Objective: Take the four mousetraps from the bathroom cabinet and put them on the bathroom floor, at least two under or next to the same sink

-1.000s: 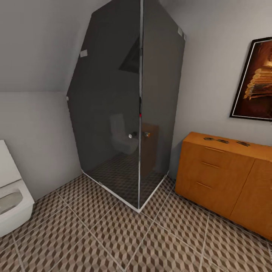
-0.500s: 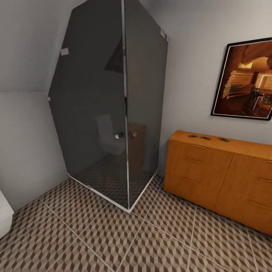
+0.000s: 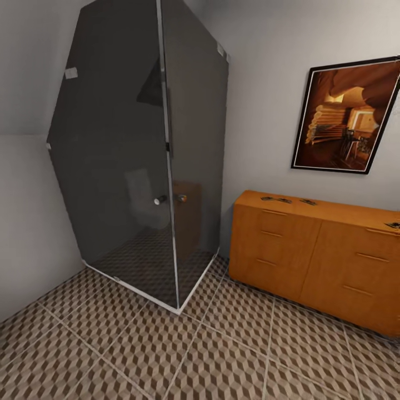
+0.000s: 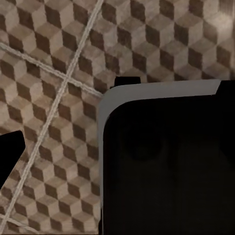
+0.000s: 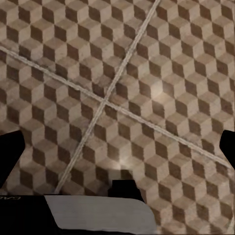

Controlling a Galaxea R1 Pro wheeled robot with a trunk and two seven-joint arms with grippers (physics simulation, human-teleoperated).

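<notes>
Traps: small dark shapes on the cabinet top; two (image 3: 275, 199) lie close together near its left end, one (image 3: 308, 202) a little right of them, one (image 3: 394, 225) at the far right by the picture's edge. Too small for me to make out wire or red mark.
Cabinet (image 3: 311, 255): orange-brown, against the right wall, drawers shut, slim bar handles on the fronts.
Floor (image 3: 211, 350): cube-pattern tiles with pale grout, running from the cabinet's foot towards me and under the shower.
Shower (image 3: 139, 161): dark glass stall in the far corner, left of the cabinet, just beside it; a small knob on its door.
Picture (image 3: 344, 119): black-framed, on the wall above the cabinet.
My left pincer: fingertips dark at the wrist view's edges over tiles; a grey-edged black body blocks much of that view; I cannot tell how far spread.
My right pincer: dark tips at both edges of the wrist view over tiles; I cannot tell the gap.
</notes>
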